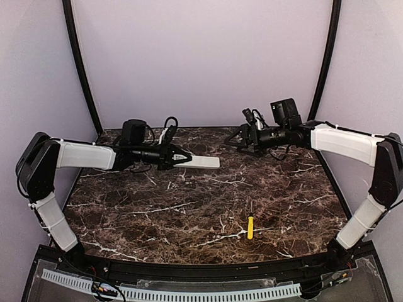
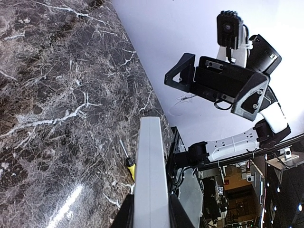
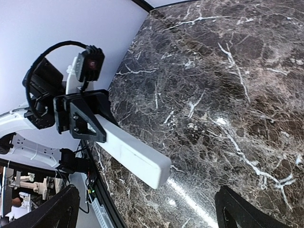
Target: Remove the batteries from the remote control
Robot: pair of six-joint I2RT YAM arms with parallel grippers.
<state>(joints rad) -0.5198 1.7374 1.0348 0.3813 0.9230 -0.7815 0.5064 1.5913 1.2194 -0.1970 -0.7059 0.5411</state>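
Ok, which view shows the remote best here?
Right wrist: the remote fills the middle, with its free length and one plain face clear, held by the left pincer. Top external shows it whole but small; left wrist sees it foreshortened, looking along its length.

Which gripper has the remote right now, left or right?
The left gripper, shut on one end of the white remote control. The right gripper faces it, wide open and holding nothing.

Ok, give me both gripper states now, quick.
Left gripper: closed on the remote control.
Right gripper: open, holding nothing.
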